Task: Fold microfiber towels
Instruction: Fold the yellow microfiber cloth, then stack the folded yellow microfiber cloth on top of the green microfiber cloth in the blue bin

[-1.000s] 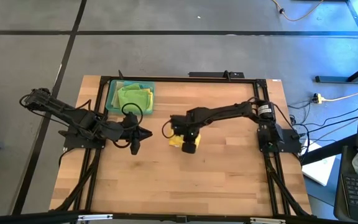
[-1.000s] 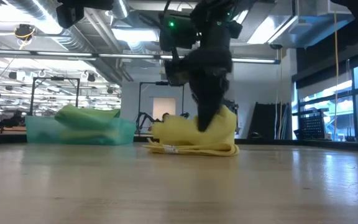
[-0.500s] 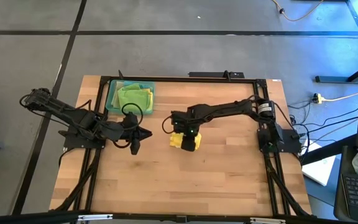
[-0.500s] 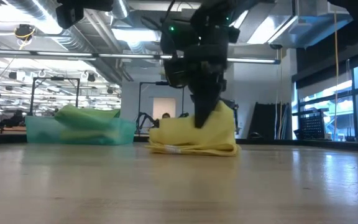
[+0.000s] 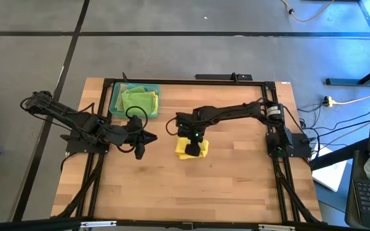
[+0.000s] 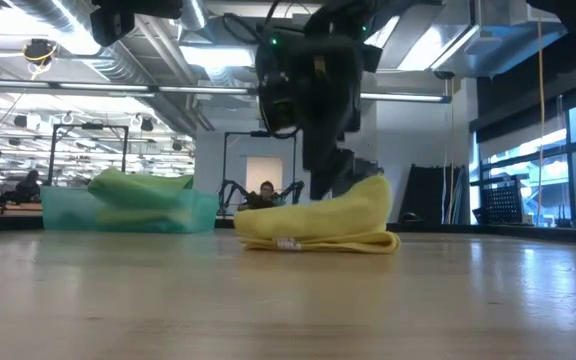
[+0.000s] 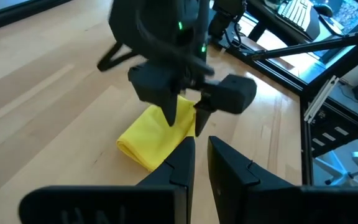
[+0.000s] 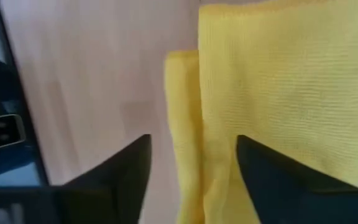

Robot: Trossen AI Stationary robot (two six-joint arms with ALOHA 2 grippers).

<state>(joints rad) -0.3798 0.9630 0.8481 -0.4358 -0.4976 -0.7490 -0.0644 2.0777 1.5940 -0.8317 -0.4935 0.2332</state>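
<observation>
We see the right gripper [image 5: 194, 133] poised just above a folded soft yellow microfiber towel [image 5: 191, 148] at the middle of the pale wooden table [image 5: 236, 186], its fingers spread apart and holding nothing. The left gripper [image 5: 140, 151] waits left of the towel, fingers nearly together. Green and yellow cloths [image 5: 139, 101] fill the translucent teal rectangular tray [image 5: 115, 101] at the far left.
</observation>
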